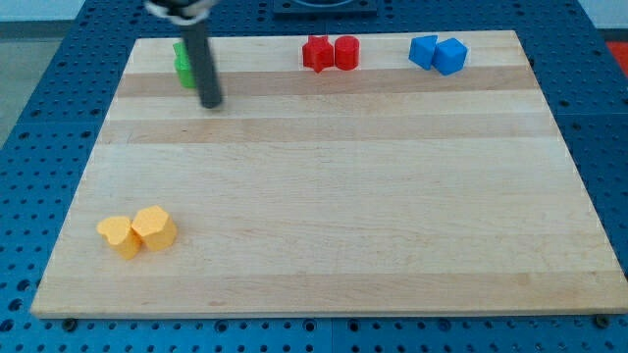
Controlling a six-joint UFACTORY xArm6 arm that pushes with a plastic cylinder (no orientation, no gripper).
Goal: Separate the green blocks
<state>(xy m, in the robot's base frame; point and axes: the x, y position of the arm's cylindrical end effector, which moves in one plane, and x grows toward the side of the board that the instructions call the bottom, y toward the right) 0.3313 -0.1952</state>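
Two green blocks (pixel 183 65) sit together at the view's top left of the wooden board (pixel 324 186), one above the other, largely hidden behind the dark rod; their shapes cannot be made out. My tip (pixel 211 103) is moving fast across the board just right of and below the green blocks, close to the lower one.
A red star-like block (pixel 316 53) and a red cylinder (pixel 346 52) touch at the top middle. Two blue blocks (pixel 439 53) sit together at the top right. Two yellow blocks (pixel 137 231) sit together at the bottom left. Blue perforated table surrounds the board.
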